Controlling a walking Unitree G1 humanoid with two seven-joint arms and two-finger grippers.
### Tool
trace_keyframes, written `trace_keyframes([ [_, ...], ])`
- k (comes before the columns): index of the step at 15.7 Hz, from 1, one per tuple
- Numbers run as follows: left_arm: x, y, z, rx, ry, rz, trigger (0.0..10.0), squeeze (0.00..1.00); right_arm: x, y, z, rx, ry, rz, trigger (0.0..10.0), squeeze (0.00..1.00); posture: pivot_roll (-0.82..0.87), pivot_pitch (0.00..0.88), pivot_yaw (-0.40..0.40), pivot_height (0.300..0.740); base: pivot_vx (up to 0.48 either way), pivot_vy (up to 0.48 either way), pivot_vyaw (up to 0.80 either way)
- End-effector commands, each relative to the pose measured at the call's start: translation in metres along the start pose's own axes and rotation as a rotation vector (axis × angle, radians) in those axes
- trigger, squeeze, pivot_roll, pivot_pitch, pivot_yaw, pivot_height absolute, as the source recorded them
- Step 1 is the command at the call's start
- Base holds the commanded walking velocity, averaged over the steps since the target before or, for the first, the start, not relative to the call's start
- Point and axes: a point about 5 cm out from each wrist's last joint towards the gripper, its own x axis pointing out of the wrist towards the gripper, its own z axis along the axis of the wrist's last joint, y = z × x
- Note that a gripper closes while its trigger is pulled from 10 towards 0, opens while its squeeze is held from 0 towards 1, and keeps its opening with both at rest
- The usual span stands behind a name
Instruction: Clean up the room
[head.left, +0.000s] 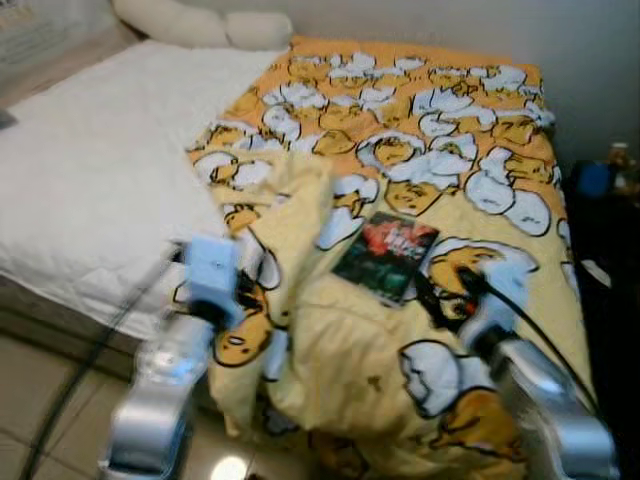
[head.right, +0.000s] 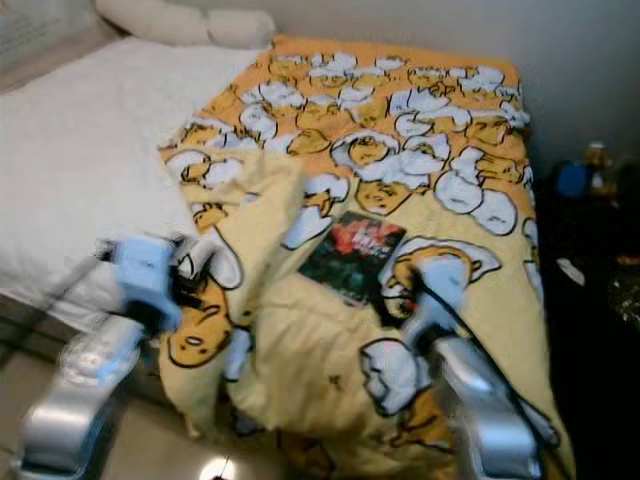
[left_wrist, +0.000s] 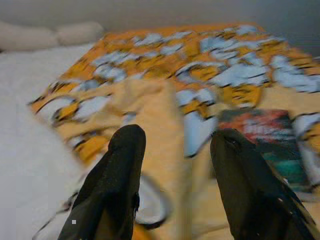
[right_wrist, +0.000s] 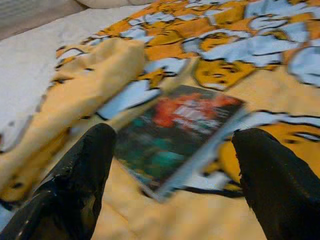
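Note:
A yellow blanket printed with cartoon eggs covers the right side of a bed and is bunched into a fold at its left edge. A dark book with a red and green cover lies flat on it. My right gripper is open and hovers just short of the book, fingers to either side of it. My left gripper is open over the bunched fold, with the book off to one side.
The white mattress lies bare on the left, with pale pillows at the head. A dark side table with small items stands right of the bed. Tiled floor runs along the near edge.

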Motion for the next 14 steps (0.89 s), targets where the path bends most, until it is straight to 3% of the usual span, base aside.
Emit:
trace_keyframes([
  [1,-0.004,0.010,0.000,0.022,0.006,0.027,10.0,0.00,0.006,0.005,0.000,0.000,0.009,0.051,10.0,0.00,0.01,0.000,0.044,0.740,0.000,0.000,0.00],
  [5,-0.010,0.013,-0.004,0.026,0.023,0.068,10.0,0.00,0.015,0.003,0.003,0.036,0.016,0.070,10.0,0.00,0.02,0.000,0.024,0.740,0.000,0.000,0.00],
  [11,-0.011,0.012,-0.003,0.020,0.037,0.072,10.0,0.00,0.037,-0.004,-0.002,0.117,0.040,-0.026,10.0,0.00,0.03,0.000,0.024,0.740,0.000,0.000,0.00],
  [14,-0.008,0.010,0.000,0.033,0.032,0.044,10.0,0.00,0.055,-0.006,-0.008,0.211,0.064,-0.044,10.0,0.00,0.03,0.000,0.040,0.740,0.000,0.000,0.00],
])
